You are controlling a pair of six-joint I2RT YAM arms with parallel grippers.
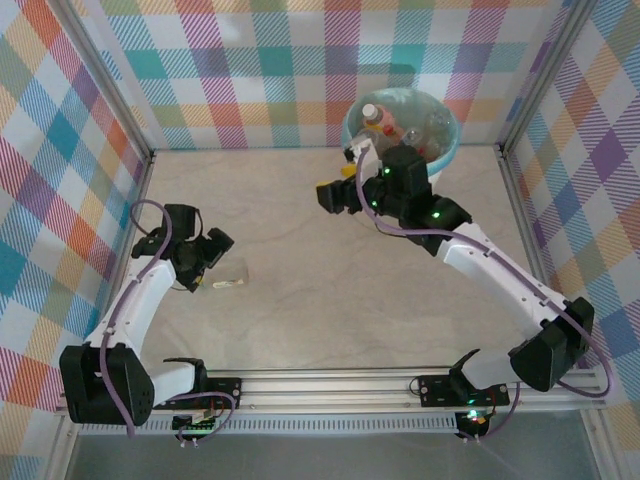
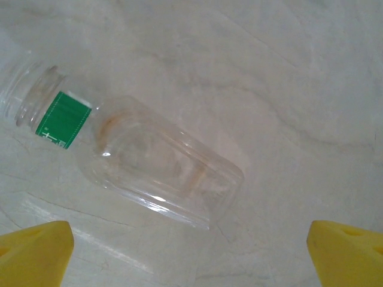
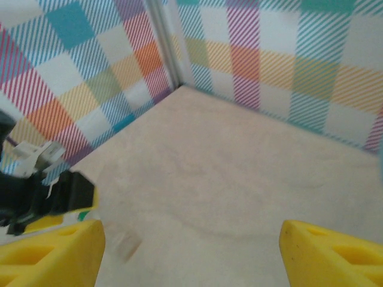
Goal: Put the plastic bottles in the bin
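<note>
Left wrist view: we look down on a clear bottle (image 2: pixel 149 161) lying on its side on the pale surface (image 2: pixel 299 72). It has a green label (image 2: pixel 63 119) near its neck, which points to the upper left. The left gripper (image 2: pixel 191 257) hangs above it with its yellow fingers spread wide, one at each lower corner. The bottle lies just ahead of them, untouched. We judge the wide spread is meant to let the fingers straddle the bottle's body for a pick.

From above, the bin (image 1: pixel 452 140) stands at the far edge, right of centre, and holds several bottles (image 1: pixel 372 117). The right wrist view shows the right gripper (image 3: pixel 191 254) with its fingers apart and nothing between them. It faces across bare surface toward the left wall. From above it sits just beside the bin's near rim. We judge it is empty and free to fetch another bottle.
</note>
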